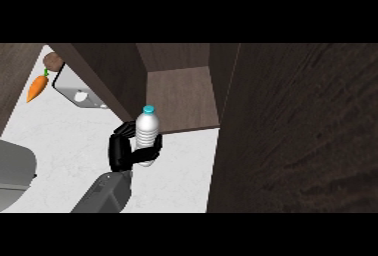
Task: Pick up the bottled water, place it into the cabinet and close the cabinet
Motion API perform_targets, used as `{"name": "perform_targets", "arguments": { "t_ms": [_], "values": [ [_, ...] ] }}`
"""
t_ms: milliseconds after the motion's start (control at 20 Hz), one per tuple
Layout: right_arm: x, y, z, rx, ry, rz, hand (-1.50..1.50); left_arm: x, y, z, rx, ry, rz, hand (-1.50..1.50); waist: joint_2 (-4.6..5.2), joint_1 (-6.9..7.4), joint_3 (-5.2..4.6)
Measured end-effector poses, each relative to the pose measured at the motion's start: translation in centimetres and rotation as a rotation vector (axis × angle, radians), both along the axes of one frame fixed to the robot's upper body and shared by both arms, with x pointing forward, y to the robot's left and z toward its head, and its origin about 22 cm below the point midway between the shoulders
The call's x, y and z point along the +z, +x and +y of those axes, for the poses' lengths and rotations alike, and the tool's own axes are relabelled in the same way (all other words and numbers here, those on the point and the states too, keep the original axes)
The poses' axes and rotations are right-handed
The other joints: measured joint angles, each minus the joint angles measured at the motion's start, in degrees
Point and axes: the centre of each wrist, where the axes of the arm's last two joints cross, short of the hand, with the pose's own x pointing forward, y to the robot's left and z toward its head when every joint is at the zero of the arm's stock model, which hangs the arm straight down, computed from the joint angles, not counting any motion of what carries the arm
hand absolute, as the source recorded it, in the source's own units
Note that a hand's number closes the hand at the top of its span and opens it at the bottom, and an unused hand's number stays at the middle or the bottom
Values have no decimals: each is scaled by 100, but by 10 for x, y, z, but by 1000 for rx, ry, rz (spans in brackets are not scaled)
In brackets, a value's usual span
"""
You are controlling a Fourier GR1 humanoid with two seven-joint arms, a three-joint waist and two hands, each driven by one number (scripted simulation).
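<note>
Bottle [148, 131] lifted, fingers of one hand [125, 150] curled around it; placement in cabinet [184, 97] and door closing remain.

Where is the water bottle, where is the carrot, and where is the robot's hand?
water bottle [148, 126], head view, on its clear body below the blue cap.
carrot [36, 89], head view, on the middle of its orange body.
left hand [120, 150], head view, on the black palm curled round the bottle.
</note>
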Motion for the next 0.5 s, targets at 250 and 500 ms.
{"name": "perform_targets", "arguments": {
  "t_ms": [250,500],
  "values": [
    [3,1,-6,16,5,-6,-150,1,0,5,47,58,-6,150,17,-81,0],
    [5,3,-12,27,10,-12,-150,2,-1,10,81,79,-16,150,43,-151,4]
  ]
}}
